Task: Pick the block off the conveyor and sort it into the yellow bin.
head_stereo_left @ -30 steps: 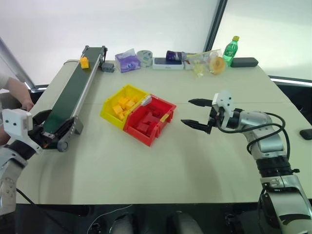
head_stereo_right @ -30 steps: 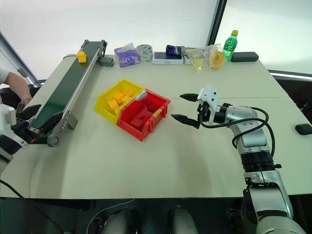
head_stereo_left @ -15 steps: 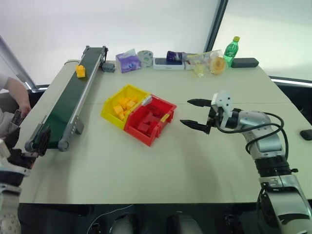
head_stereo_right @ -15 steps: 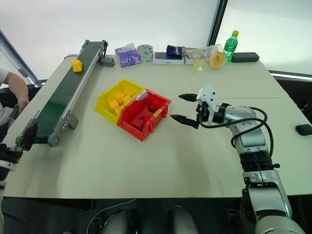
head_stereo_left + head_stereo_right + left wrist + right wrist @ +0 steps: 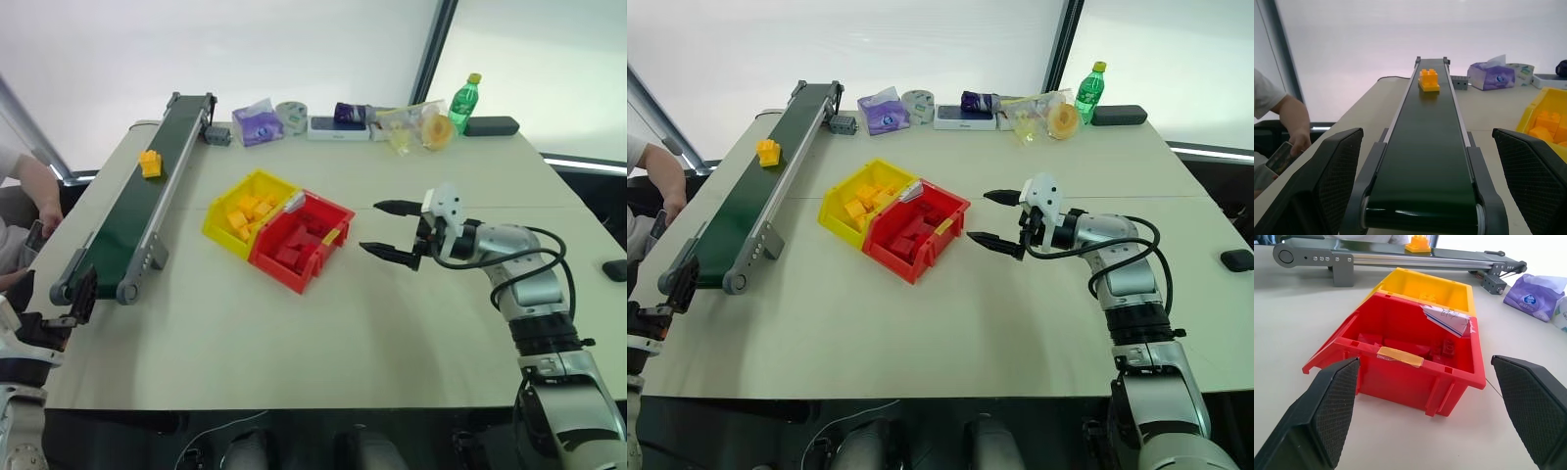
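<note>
The yellow-orange block (image 5: pixel 149 163) rides on the dark green conveyor (image 5: pixel 125 217) in its far half, and the left wrist view has the block (image 5: pixel 1429 80) straight ahead up the belt. My left gripper (image 5: pixel 1425 134) stands open, just short of the belt's near end roller and clear of it; it sits at the table's front left corner (image 5: pixel 59 302). The yellow bin (image 5: pixel 227 202) holds several yellow blocks and is joined to a red bin (image 5: pixel 338 212). My right gripper (image 5: pixel 370 226) hovers open, to the right of the red bin, with nothing between its fingers.
A person's arm (image 5: pixel 37 188) holding a phone rests left of the conveyor. Along the far edge lie a purple tissue pack (image 5: pixel 257 123), a tape roll (image 5: pixel 290 114), a green bottle (image 5: pixel 464 102) and a black case (image 5: pixel 492 125). A white paper label is stuck on the red bin's rim.
The block has travelled down the belt toward me. My left gripper pulled back and down from the belt's near end. The right arm has stayed still.
</note>
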### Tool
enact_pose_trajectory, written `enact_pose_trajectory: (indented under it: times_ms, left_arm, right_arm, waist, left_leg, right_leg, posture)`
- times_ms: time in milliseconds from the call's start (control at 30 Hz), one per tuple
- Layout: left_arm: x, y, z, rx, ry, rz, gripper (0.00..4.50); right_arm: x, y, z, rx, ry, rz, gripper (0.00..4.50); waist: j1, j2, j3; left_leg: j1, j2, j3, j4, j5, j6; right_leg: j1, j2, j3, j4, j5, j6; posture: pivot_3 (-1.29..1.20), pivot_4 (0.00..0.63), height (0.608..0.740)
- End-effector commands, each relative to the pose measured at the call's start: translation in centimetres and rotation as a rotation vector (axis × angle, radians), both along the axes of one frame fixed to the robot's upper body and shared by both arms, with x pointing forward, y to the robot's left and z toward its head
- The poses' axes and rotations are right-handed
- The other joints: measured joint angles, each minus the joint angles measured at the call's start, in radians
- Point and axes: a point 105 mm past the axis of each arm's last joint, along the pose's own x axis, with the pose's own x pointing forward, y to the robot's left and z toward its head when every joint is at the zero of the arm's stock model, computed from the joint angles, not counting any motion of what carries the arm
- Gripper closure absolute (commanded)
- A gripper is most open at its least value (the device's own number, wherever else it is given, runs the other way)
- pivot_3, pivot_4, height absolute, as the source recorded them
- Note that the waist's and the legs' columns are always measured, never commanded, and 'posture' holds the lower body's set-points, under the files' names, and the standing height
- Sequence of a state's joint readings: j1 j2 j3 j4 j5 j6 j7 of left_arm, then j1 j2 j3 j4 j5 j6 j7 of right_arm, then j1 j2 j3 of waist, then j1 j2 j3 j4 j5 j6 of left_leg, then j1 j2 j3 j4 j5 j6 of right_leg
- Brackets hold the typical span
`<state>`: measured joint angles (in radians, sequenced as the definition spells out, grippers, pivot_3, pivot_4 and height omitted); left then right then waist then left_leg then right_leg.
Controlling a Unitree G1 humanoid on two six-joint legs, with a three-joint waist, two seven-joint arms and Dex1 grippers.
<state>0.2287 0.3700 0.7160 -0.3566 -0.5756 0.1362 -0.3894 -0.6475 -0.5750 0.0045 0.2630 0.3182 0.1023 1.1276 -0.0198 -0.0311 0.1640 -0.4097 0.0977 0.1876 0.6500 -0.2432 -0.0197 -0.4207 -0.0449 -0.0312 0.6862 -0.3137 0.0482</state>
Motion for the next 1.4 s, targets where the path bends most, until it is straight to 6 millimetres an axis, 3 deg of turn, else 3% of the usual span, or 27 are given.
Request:
enact_pose_trajectory:
  times_ms: [33, 300, 533, 700, 900, 1000, 1100, 1233, 1267, 1400]
  left_arm:
    - [0.4, -0.2, 1.2, 0.037, -0.026, -0.006, 0.03]
    - [3.6, -1.0, 1.4, 0.06, 0.116, -0.047, 0.03]
    - [8.1, 0.9, 2.6, 0.022, 0.269, 0.02, 0.03]
    - [11.2, 1.1, 3.2, 0.01, 0.308, 0.0, 0.03]
    - [12.4, 1.7, 1.9, 0.037, 0.379, 0.013, 0.03]
    - [12.8, 0.5, 1.8, 0.011, 0.373, -0.068, 0.03]
    - [12.9, 0.6, 1.7, 0.007, 0.388, -0.058, 0.81]
    - [12.6, 1.1, 2.2, 0.021, 0.362, -0.036, 2.89]
    - [12.5, 1.1, 2.5, 0.013, 0.351, -0.039, 3.22]
    - [12.8, -0.9, 4.6, 0.021, 0.246, -0.129, 3.16]
  right_arm:
    - [-0.1, -0.3, 1.4, 0.003, -0.051, 0.001, 0.0]
    - [-0.2, 0.1, 1.3, 0.01, -0.05, 0.007, 0.0]
    - [-0.2, 0.5, 1.2, 0.013, -0.046, 0.014, 0.0]
    - [-0.3, 0.8, 1.3, 0.016, -0.045, 0.017, 0.0]
    - [-0.7, 0.6, 1.4, 0.014, -0.046, 0.007, 0.0]
    - [-0.8, 0.6, 1.5, 0.014, -0.043, 0.003, 0.0]
    - [-0.9, 0.7, 1.5, 0.014, -0.042, 0.0, 0.0]
    - [-0.8, 0.7, 1.6, 0.016, -0.041, -0.004, 0.0]
    - [-0.8, 0.7, 1.6, 0.016, -0.04, -0.005, 0.0]
    - [-0.6, 0.6, 1.5, 0.018, -0.04, -0.008, 0.0]
  waist:
    - [0.0, 0.0, 0.0]
    - [0.001, 0.0, 0.0]
    - [0.002, 0.0, 0.0]
    - [0.002, 0.0, 0.0]
    - [-0.002, 0.0, 0.0]
    - [0.0, 0.0, 0.0]
    - [0.003, 0.0, 0.0]
    - [0.003, 0.0, 0.0]
    - [0.003, 0.0, 0.0]
    - [0.002, 0.0, 0.0]
  left_leg:
    - [0.0, 0.0, 0.0, 0.0, 0.0, 0.0]
    - [0.0, 0.0, 0.0, 0.0, 0.0, 0.0]
    - [0.0, 0.0, 0.0, 0.0, 0.0, 0.0]
    - [0.0, 0.0, 0.001, 0.0, 0.0, -0.001]
    - [0.0, 0.0, 0.002, -0.001, 0.0, -0.001]
    - [0.0, 0.0, 0.002, -0.001, 0.0, -0.001]
    - [0.0, 0.0, 0.002, -0.001, 0.0, -0.001]
    - [0.0, 0.0, 0.002, 0.0, 0.0, -0.001]
    - [0.0, 0.0, 0.002, 0.0, 0.0, -0.001]
    - [0.0, 0.0, 0.002, 0.0, 0.0, -0.001]
  right_leg:
    - [0.0, 0.0, 0.0, 0.0, 0.0, 0.0]
    - [0.0, 0.0, 0.0, 0.0, 0.0, 0.0]
    - [0.0, 0.0, 0.0, 0.0, 0.0, 0.0]
    - [0.0, 0.001, 0.0, 0.0, 0.0, 0.0]
    - [-0.002, 0.001, 0.0, 0.0, 0.0, 0.0]
    - [-0.002, 0.001, 0.0, 0.0, 0.0, 0.0]
    - [-0.002, 0.0, 0.0, 0.0, 0.0, 0.0]
    - [-0.002, 0.0, 0.0, 0.0, 0.0, 0.0]
    - [-0.002, 0.0, 0.0, 0.0, 0.0, 0.0]
    - [-0.002, 0.0, 0.0, 0.001, 0.0, 0.0]
  posture:
    - [0.0, 0.15, 0.74]
    - [0.0, 0.15, 0.74]
    - [0.0, 0.15, 0.74]
    - [0.0, 0.15, 0.74]
    - [0.0, 0.15, 0.74]
    - [0.0, 0.15, 0.74]
    - [0.0, 0.15, 0.74]
    - [0.0, 0.15, 0.74]
    - [0.0, 0.15, 0.74]
    - [0.0, 0.15, 0.74]
